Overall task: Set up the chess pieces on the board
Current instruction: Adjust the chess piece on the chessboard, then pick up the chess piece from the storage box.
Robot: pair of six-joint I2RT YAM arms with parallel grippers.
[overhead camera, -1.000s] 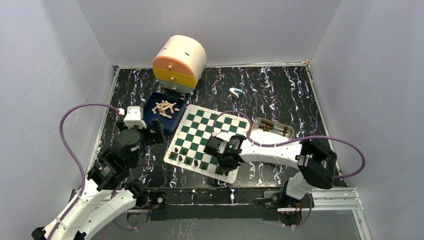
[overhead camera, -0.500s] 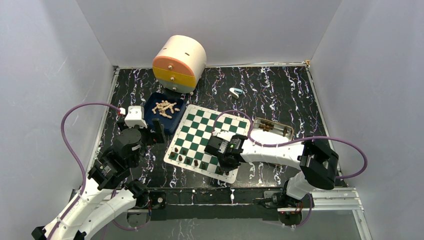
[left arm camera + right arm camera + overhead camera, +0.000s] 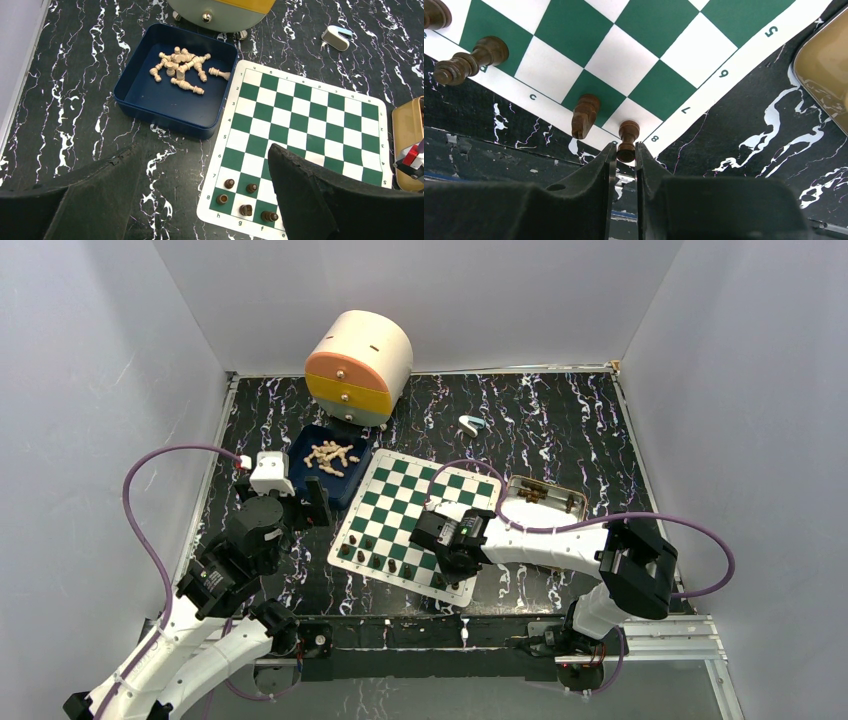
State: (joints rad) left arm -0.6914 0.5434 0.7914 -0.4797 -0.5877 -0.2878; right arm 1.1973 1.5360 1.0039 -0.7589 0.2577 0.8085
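Observation:
The green-and-white board (image 3: 398, 502) lies mid-table. Several dark brown chess pieces (image 3: 245, 210) stand along its near edge. Pale pieces (image 3: 180, 70) lie heaped in a blue tray (image 3: 165, 112). My right gripper (image 3: 626, 150) hangs over the board's near right corner (image 3: 447, 572). Its fingers flank the head of a dark brown piece (image 3: 628, 134) that stands upright on the corner square, and they seem to touch it on both sides. A dark knight (image 3: 585, 115) stands one square over. My left gripper (image 3: 200, 200) hovers open and empty left of the board (image 3: 295, 502).
A round cream, orange and yellow drawer unit (image 3: 358, 367) stands at the back. A gold tin (image 3: 545, 497) holding dark pieces sits right of the board. A small white-and-blue object (image 3: 470, 425) lies behind it. Grey walls enclose the marbled black table.

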